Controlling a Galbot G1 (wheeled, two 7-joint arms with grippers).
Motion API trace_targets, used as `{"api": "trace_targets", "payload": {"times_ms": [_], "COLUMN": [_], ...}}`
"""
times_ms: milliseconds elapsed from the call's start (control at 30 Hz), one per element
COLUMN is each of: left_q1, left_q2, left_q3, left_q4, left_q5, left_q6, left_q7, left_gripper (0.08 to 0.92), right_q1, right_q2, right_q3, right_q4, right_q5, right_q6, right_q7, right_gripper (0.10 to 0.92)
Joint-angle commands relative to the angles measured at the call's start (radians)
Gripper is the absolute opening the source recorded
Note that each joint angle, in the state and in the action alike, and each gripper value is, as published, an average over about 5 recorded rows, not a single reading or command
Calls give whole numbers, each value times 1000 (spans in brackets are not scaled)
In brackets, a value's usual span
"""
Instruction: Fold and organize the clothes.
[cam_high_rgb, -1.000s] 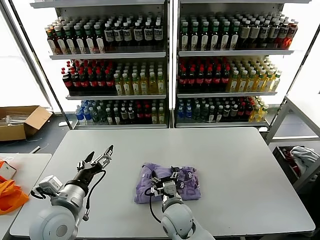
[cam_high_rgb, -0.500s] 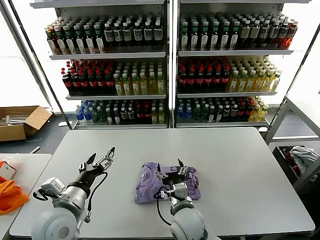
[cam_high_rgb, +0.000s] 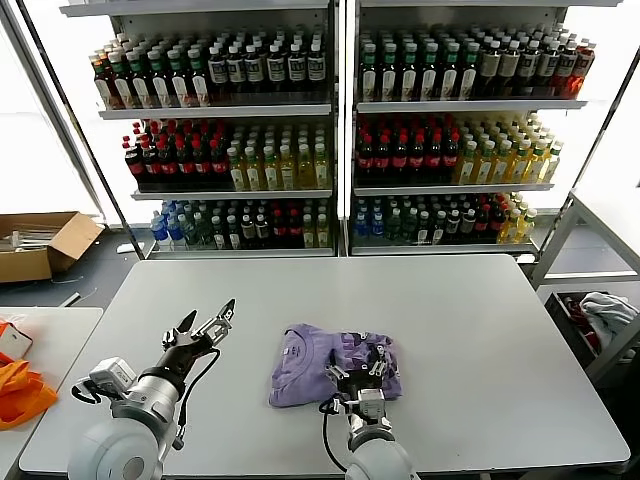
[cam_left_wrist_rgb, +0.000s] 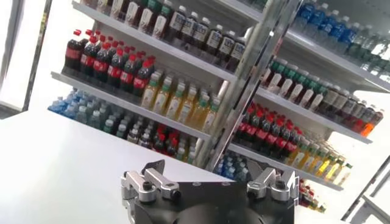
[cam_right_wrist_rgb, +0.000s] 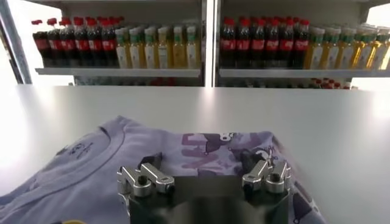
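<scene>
Where two grippers hover — one T-shirt

**Open tabletop around one folded shirt**

The grey rectangular table lies bare on every side of the folded lavender T-shirt, the only thing on it. Tall metal shelves of bottled drinks wall off the far edge. A white side table flanks the left.

Folded lavender T-shirt with dark purple print lies flat on table
</scene>
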Motion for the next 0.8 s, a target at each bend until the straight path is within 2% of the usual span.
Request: {"api": "trace_targets", "payload": {"times_ms": [33, 200, 367, 533, 800], "left_q1": [12, 16, 43, 110, 175], "left_q2": [1, 3, 11, 5, -51], "left_q3": [-14, -46, -102, -185, -230], "left_q4": [-2, 4, 19, 21, -27], "left_q5": [4, 10, 83, 160, 234], "left_q6": [-2, -6, -35, -88, -119], "left_q7": [8, 43, 144, 258, 330], "left_gripper": [823, 823, 823, 823, 822], "right_q1": [-31, -91, -243, -391, -527], "right_q2": [-52, -135, -186, -159, -95], "right_q3": [54, 174, 328, 489, 592], "right_q4": [172, 321, 406, 448, 477], "right_q5": [62, 79, 78, 52, 7], "right_q6": [43, 104, 154, 216, 237], "right_q7": [-48, -159, -301, -388, -477], "right_gripper": [823, 823, 823, 823, 823]}}
